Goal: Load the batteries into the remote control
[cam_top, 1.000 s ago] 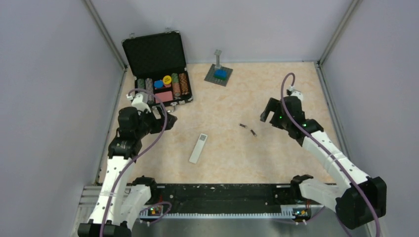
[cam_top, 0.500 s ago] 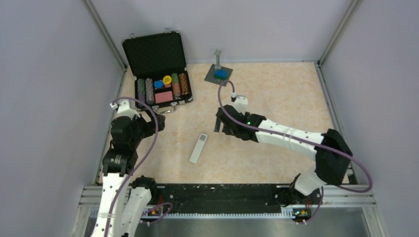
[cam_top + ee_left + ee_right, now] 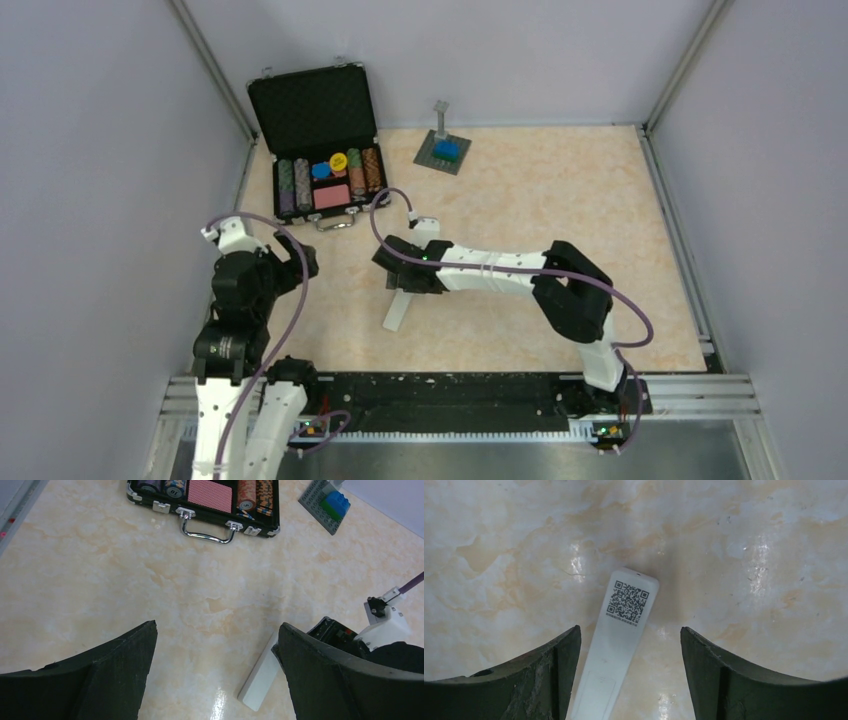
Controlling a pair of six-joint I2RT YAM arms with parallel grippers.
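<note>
Your right pincer (image 3: pixel 629 635) hangs spread wide over the remote control (image 3: pixel 626 600), which lies back-up on the counter (image 3: pixel 520 190), centre-left of the overhead view. At lower left your left pincer (image 3: pixel 216 630) gapes too, empty. The batteries aren't in sight, so by my read the loading is all ahead.

Top camera: fixed above and behind the arm bases, it looks steeply down and takes in the whole table (image 3: pixel 560 220). Left wrist camera: high over the table's left side, it faces forward and across, past the left gripper (image 3: pixel 216 626), toward the case (image 3: pixel 312 105) and the brick plate (image 3: pixel 325 505). Right wrist camera: it hangs close and points almost straight down through the right gripper (image 3: pixel 629 630) at the remote (image 3: pixel 616 645). All three views share the remote. The top and left wrist views also share the case, the brick plate and the right gripper.
</note>
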